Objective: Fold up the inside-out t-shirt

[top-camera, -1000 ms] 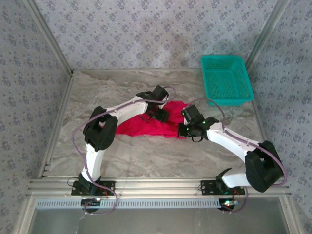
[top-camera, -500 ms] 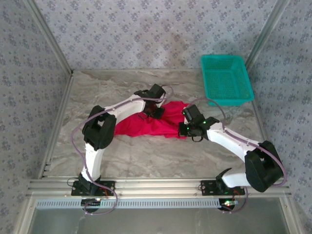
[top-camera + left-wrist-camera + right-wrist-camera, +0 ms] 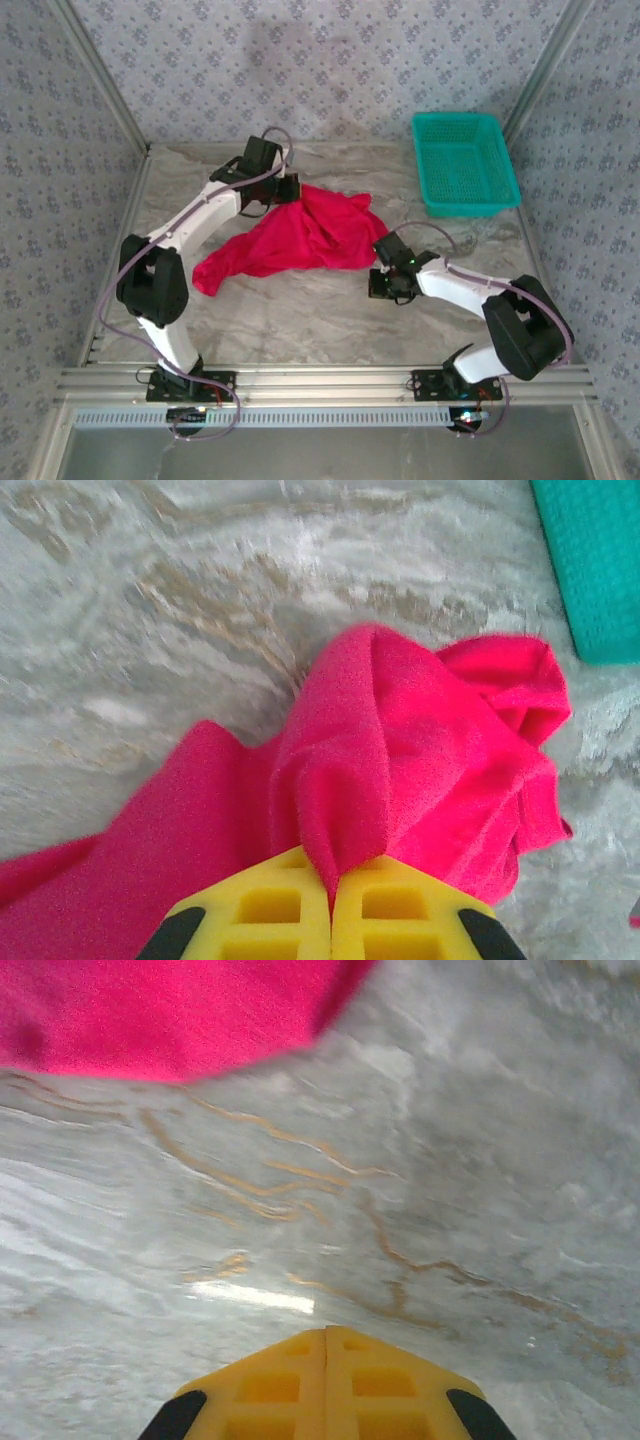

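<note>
The t-shirt lies crumpled mid-frame and looks soft and light (it drapes limply). The left gripper pinches a fold of it at its upper edge; the right gripper is closed and empty. Hems likely grip best.

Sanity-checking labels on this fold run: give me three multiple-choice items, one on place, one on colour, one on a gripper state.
1. The teal basket sits: A at the far right of the table; B near left; C between the arm bases.
2. The t-shirt is: A blue; B red; C white.
3. The left gripper has its jaws: A open; B shut on the t-shirt; C shut, empty.

Key: 1 A, the top view shows it by the far right corner. 2 B, the cloth is bright red. 3 B, the left wrist view shows cloth pinched between closed jaws.
</note>
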{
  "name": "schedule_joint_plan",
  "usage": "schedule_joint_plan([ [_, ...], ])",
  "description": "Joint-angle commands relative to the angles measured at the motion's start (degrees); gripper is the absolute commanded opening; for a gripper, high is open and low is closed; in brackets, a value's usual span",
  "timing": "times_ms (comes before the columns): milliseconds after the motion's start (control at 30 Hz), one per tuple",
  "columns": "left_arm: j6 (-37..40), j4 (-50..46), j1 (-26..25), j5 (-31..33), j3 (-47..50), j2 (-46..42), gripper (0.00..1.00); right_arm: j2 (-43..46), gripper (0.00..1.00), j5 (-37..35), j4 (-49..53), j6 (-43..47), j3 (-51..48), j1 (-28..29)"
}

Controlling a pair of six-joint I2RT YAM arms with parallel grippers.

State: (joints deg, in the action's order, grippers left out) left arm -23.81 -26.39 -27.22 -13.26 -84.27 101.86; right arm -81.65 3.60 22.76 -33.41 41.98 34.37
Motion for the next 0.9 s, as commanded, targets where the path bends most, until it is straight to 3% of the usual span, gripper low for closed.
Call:
schedule_joint_plan([
  [0, -2.4, 3.2, -0.9, -3.2, 3.9, 0.2, 0.0, 1.6, 0.16, -1.1, 1.4, 1.0, 6.5, 1.5],
  [67, -3.0, 4.3, -1.1, -3.5, 5.5, 0.0, 0.0, 0.3, 0.4, -0.9, -1.2, 2.2, 9.3, 1.9],
  [133, -3.3, 4.8, -1.0, -3.6, 6.3, -0.2, 0.0, -3.0, 0.55, -0.7, -3.6, 3.0, 12.6, 1.9],
  [267, -3.0, 4.4, -1.1, -3.3, 6.3, -1.0, 0.0, -14.0, 0.62, -0.9, -6.1, 7.3, 21.8, 1.8],
  [433, -2.6, 3.1, -1.0, -3.0, 5.6, -2.2, 0.0, -27.6, 0.66, -3.7, -2.0, 8.8, 35.4, 0.7],
  [500, -2.6, 2.8, -0.9, -3.0, 5.5, -3.0, 0.0, -30.9, 0.58, -4.5, -0.1, 8.0, 39.1, -0.3],
  [633, -1.9, 1.6, -0.8, -3.3, 5.4, -4.7, 0.03, -28.9, 0.0, -5.8, 1.9, 6.0, 41.0, -2.3],
  [867, 0.4, -2.2, 0.5, -2.6, 6.2, -8.3, 0.07, -11.9, 0.0, -3.6, 14.9, 4.4, 36.9, -7.2],
])
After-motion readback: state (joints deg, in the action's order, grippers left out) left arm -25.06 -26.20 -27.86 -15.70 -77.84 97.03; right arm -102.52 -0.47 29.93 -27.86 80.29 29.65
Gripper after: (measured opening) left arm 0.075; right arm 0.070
